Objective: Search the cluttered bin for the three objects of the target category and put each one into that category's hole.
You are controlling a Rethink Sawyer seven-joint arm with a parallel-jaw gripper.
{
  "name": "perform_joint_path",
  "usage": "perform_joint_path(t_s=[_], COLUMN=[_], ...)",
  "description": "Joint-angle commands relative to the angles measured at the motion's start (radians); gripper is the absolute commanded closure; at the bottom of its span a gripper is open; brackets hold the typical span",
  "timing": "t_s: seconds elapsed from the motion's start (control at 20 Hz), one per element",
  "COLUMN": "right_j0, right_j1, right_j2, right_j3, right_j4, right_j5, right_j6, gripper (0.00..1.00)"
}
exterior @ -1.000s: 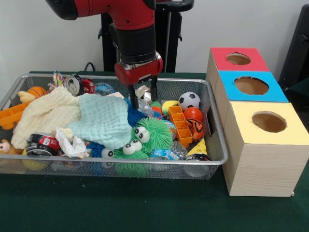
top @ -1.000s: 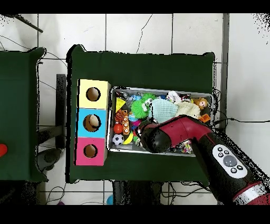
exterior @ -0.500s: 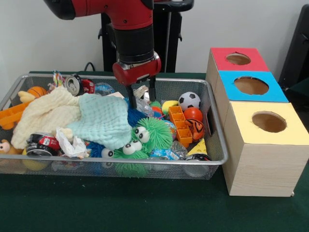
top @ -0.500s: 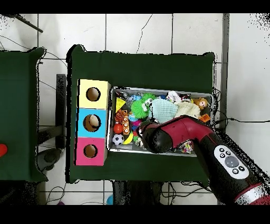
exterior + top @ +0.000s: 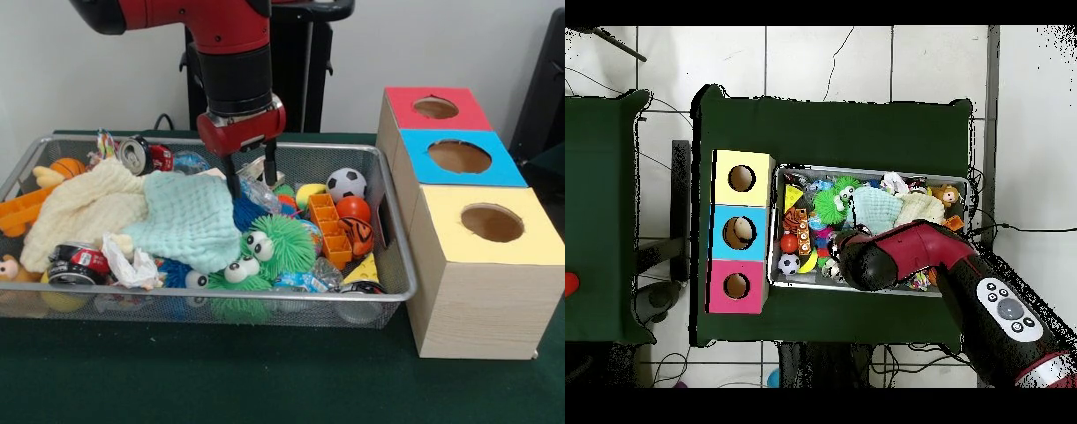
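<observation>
I can read no words, brands or numbers on anything around my hand (image 5: 251, 178). The cans (image 5: 74, 264) in the wire bin (image 5: 388, 265) carry markings too small to make out, and the coloured boxes (image 5: 462, 157) beside it bear none that I can see.

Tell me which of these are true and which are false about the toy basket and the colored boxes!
1. The gripper is open, holding nothing. True.
2. The soccer ball is inside the red box. False: it lies in the wire basket.
3. The yellow box is nearest the camera in the front view. True.
4. The mint green cloth hangs over the basket's rim. False: it lies inside, on the toys.
5. The fuzzy green toy has big googly eyes. True.
</observation>
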Motion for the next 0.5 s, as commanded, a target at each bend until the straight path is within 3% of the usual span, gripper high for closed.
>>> perform_joint_path(t_s=[0.05, 0.5], right_j0=[0.023, 0.085], right_j1=[0.046, 0.062], right_j2=[-0.046, -0.109], right_j3=[-0.023, -0.04], right_j4=[-0.092, -0.121], right_j5=[-0.06, -0.112], right_j6=[-0.04, 0.02], gripper=[0.0, 0.0])
